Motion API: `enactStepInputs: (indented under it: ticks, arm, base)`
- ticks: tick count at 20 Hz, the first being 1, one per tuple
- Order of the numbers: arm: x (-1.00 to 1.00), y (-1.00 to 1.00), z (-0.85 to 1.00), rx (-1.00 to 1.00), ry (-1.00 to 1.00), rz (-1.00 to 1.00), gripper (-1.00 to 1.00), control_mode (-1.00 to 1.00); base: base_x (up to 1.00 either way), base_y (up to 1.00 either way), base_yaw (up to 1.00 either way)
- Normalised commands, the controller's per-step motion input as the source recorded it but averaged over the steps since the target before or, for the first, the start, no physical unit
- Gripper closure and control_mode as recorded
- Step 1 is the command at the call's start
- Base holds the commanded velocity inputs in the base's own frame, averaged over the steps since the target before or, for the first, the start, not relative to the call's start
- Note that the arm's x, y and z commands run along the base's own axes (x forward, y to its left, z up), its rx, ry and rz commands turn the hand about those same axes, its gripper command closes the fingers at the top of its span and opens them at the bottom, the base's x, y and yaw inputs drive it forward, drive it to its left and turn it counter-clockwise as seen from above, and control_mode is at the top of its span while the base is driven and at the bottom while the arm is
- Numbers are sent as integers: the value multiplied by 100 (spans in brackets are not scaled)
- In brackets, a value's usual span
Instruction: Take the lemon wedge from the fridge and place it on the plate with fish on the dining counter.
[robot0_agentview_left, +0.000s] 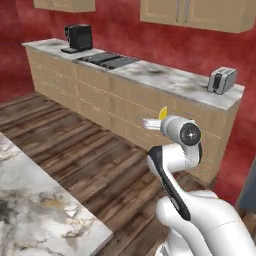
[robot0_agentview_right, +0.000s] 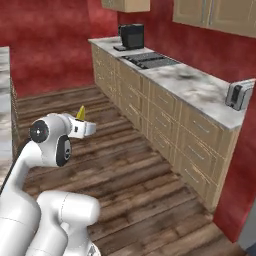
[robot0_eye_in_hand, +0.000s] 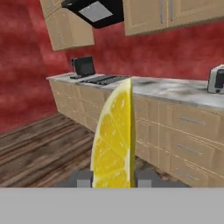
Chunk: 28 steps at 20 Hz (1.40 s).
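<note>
While the white arm is folded low over the wood floor (robot0_agentview_left: 75, 160), its claw (robot0_eye_in_hand: 111, 178) is clamped on the lemon wedge (robot0_eye_in_hand: 114, 140), one dark fingertip (robot0_eye_in_hand: 82, 178) on each side of the fruit's base. In the hand view the wedge fills the centre of the frame, standing on end with its long axis running up and down the picture, the narrow tip at the top and the broad end down between the fingertips; its cut yellow face is turned to the camera. In the left base view the wedge (robot0_agentview_left: 163, 112) shows as a small yellow point just above the hand at centre right; in the right base view it (robot0_agentview_right: 81, 113) sits at centre left, tip up.

Beyond it, the wall counter (robot0_agentview_left: 165, 77) with beige drawers runs across the upper half of the frame, carrying a black coffee machine (robot0_agentview_left: 78, 37), a dark cooktop (robot0_agentview_left: 107, 60) and a silver toaster (robot0_agentview_left: 221, 80). A corner of the marble dining counter (robot0_agentview_left: 35, 205) occupies the lower left of the left base view.
</note>
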Motion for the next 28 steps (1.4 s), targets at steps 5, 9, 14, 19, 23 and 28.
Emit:
enactStepInputs:
  ticks: [5, 9, 14, 19, 23, 28]
  arm:
    - [0, 0, 0, 0, 0, 0, 100, 100]
    - [0, 0, 0, 0, 0, 0, 100, 100]
    - [0, 0, 0, 0, 0, 0, 100, 100]
    - [0, 0, 0, 0, 0, 0, 100, 100]
    - [0, 0, 0, 0, 0, 0, 100, 100]
    - [0, 0, 0, 0, 0, 0, 100, 100]
  base:
    - [-12, 5, 87]
    - [-39, 35, 65]
    - [-28, 100, 15]
    - [-63, 87, 0]
    - [-97, 9, 15]
    - [-88, -26, 50]
